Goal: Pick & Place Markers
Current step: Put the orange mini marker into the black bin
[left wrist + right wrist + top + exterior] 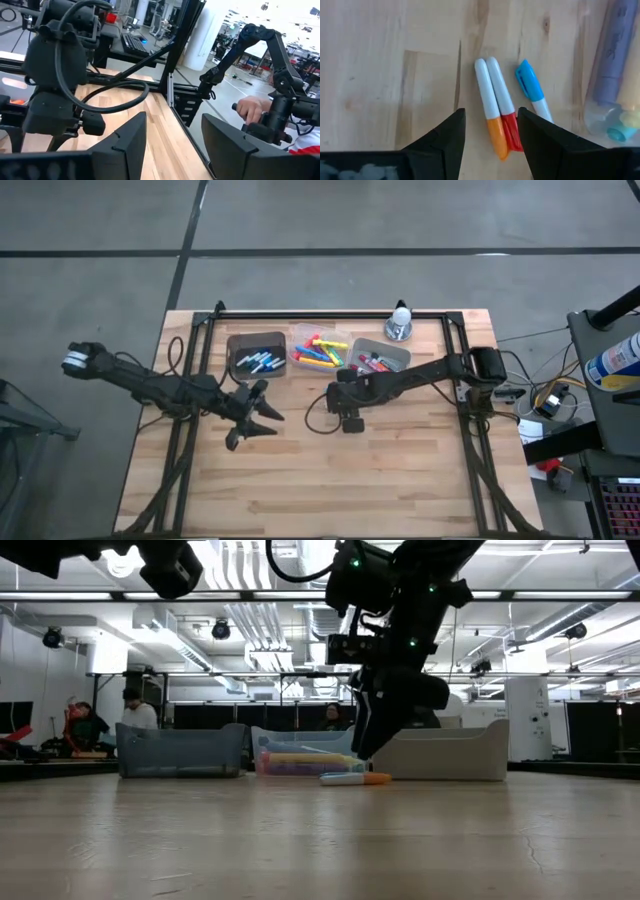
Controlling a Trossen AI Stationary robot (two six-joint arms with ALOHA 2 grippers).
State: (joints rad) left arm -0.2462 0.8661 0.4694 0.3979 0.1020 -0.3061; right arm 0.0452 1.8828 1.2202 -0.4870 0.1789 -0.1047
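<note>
Three markers lie side by side on the wooden table: a white one with an orange cap point(489, 107), a white one with a red cap point(504, 102) and a white one with a blue cap point(532, 90). In the low view they show as a short row point(355, 778) in front of the bins. My right gripper point(490, 135) hangs open just above the orange and red markers, slanting down, one finger on either side of the pair point(372, 745), touching neither. My left gripper point(275, 422) stands open and level over the table's left middle, holding nothing point(172, 140).
Three bins stand in a row at the far edge: a dark one with blue markers point(257, 355), a clear one with mixed bright markers point(320, 352) and a grey one with red markers point(382, 360). A small metal stand point(400, 325) is behind them. A person's hand point(252, 107) shows beyond the table.
</note>
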